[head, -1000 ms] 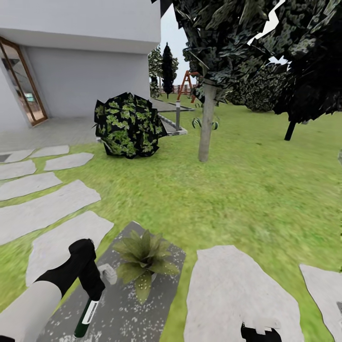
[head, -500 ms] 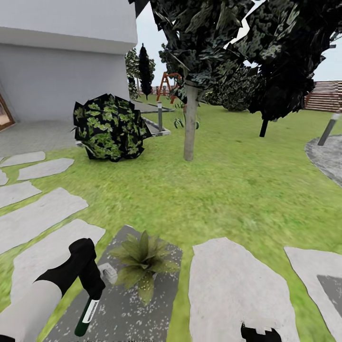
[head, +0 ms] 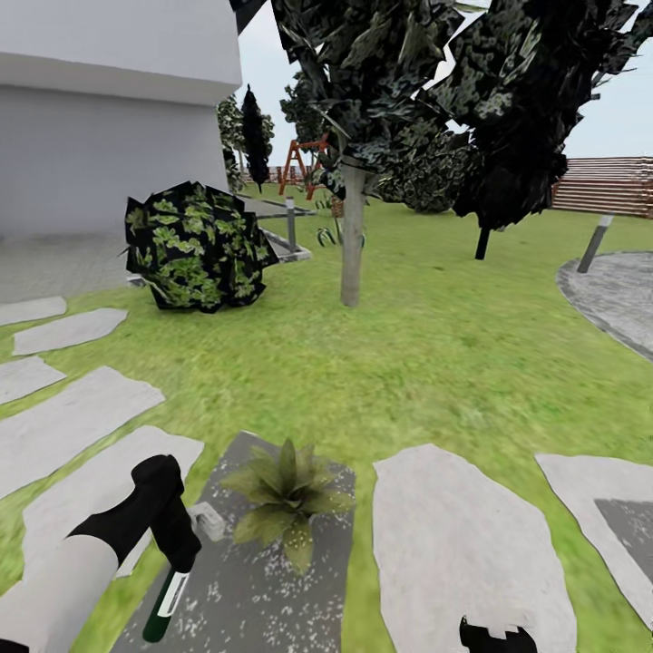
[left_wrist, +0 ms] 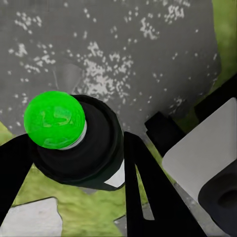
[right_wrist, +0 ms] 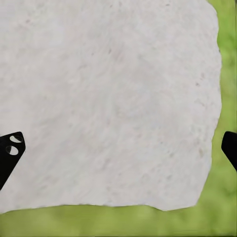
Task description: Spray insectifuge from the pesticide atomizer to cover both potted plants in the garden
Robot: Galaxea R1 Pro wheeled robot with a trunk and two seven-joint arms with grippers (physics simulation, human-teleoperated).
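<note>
— One potted plant (head: 286, 499) is seen in the head view, an olive-green speckled rosette resting on a dark grey speckled slab (head: 245, 589) set in the lawn (head: 435, 363). Where is the pesticide atomizer (head: 168, 600) found?

— It is held by the left gripper (head: 177, 558), low at the left of the head view, with its dark green end pointed down over the slab, just beside the plant but apart from it. In the left wrist view the bottle (left_wrist: 79, 143) is seen end-on, a bright green tip at its centre, clasped between the two dark fingers (left_wrist: 145, 192).

— And the right gripper (right_wrist: 118, 148)?

— Its fingers are spread wide, with nothing between them, above a pale stepping stone (right_wrist: 108, 98) edged by grass. Farther off, a dark-leaved shrub (head: 195, 247), a tree trunk (head: 352, 236) and a brown slatted fence (head: 603, 186) are shown.
</note>
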